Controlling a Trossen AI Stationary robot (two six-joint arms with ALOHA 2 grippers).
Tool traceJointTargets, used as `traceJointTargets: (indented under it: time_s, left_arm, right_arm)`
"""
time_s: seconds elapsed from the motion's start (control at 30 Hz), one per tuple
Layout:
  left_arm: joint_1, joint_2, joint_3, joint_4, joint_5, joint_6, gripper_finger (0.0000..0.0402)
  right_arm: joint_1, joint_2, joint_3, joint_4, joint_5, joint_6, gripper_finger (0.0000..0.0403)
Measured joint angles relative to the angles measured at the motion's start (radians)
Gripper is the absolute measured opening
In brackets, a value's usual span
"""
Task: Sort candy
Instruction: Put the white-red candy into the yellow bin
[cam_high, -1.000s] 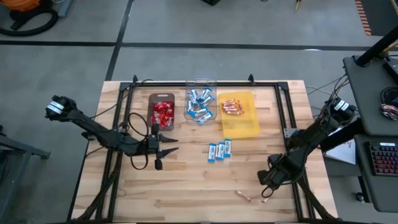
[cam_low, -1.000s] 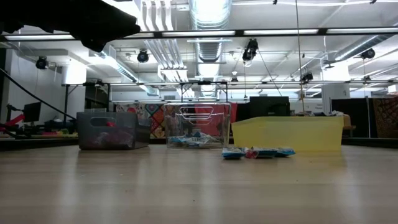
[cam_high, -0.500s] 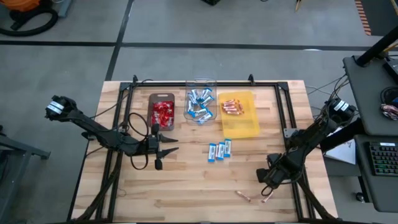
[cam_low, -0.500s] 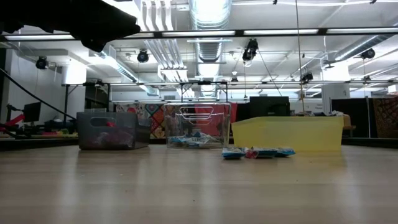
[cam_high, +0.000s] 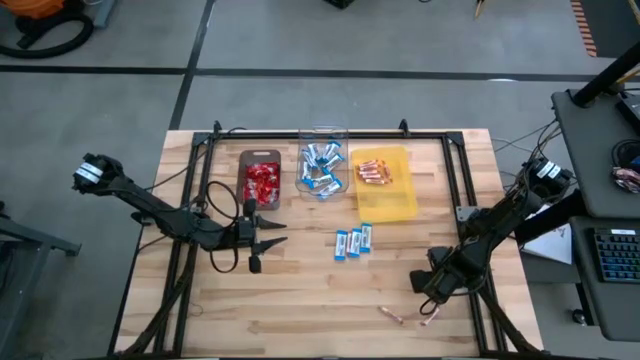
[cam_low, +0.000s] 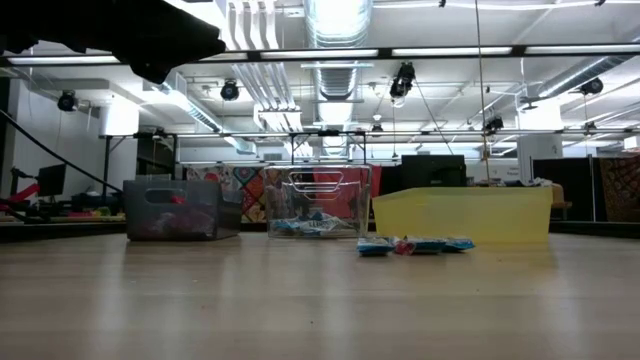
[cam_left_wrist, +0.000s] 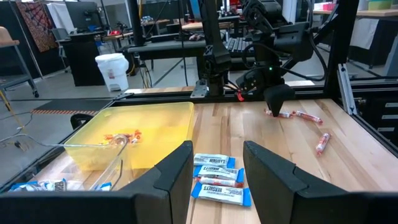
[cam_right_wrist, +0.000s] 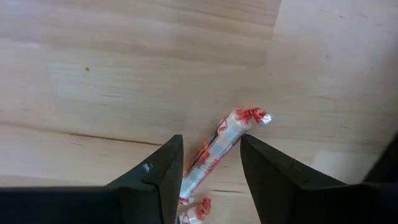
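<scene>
While the left gripper (cam_high: 268, 241) hangs with its fingers apart and nothing between them, just beside the dark tray (cam_high: 260, 179) of red packets (cam_high: 261, 183), the right gripper (cam_right_wrist: 210, 163) is down at the near right of the table (cam_high: 300, 290). Its fingers are open and straddle one pinkish stick (cam_right_wrist: 217, 151) lying flat on the wood; no grip is made. Two further sticks (cam_high: 391, 314) lie nearby. Three blue-and-white bars (cam_high: 353, 241) lie loose at the table centre. The clear tray (cam_high: 322, 168) holds more bars, and the yellow tray (cam_high: 384, 184) holds more sticks.
</scene>
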Motion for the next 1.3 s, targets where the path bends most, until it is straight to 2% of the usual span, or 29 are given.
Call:
traceJointTargets:
  time_s: [0.13, 0.3, 0.5, 0.63, 0.8, 1.0, 1.13, 1.3]
  left_arm:
    - [0.000, 0.000, 0.000, 0.000, 0.000, 0.000, 0.0125]
    - [0.000, 0.000, 0.000, -0.004, 0.000, 0.000, 0.0125]
    - [0.000, 0.000, 0.000, -0.015, 0.000, 0.000, 0.0125]
    - [0.000, 0.000, 0.000, -0.017, 0.000, 0.000, 0.0125]
    - [0.000, 0.000, 0.000, -0.018, 0.000, 0.000, 0.0125]
    - [0.000, 0.000, 0.000, -0.021, 0.000, 0.000, 0.0125]
    - [0.000, 0.000, 0.000, -0.024, 0.000, 0.000, 0.0125]
    - [0.000, 0.000, 0.000, -0.032, 0.000, 0.000, 0.0125]
  right_arm:
    - [0.000, 0.000, 0.000, 0.004, 0.003, 0.000, 0.0127]
    - [0.000, 0.000, -0.002, 0.017, 0.019, -0.017, 0.0027]
    - [0.000, 0.000, -0.002, 0.017, 0.020, -0.026, 0.0010]
    - [0.000, 0.000, -0.002, 0.021, 0.029, -0.039, 0.0009]
    - [-0.001, 0.000, 0.013, 0.022, 0.093, -0.061, 0.0009]
    - [-0.001, 0.000, 0.014, 0.021, 0.097, -0.098, 0.0015]
    - [-0.003, 0.000, 0.014, 0.021, 0.098, -0.106, 0.0051]
    - [-0.002, 0.007, 0.014, 0.025, 0.103, -0.123, 0.0121]
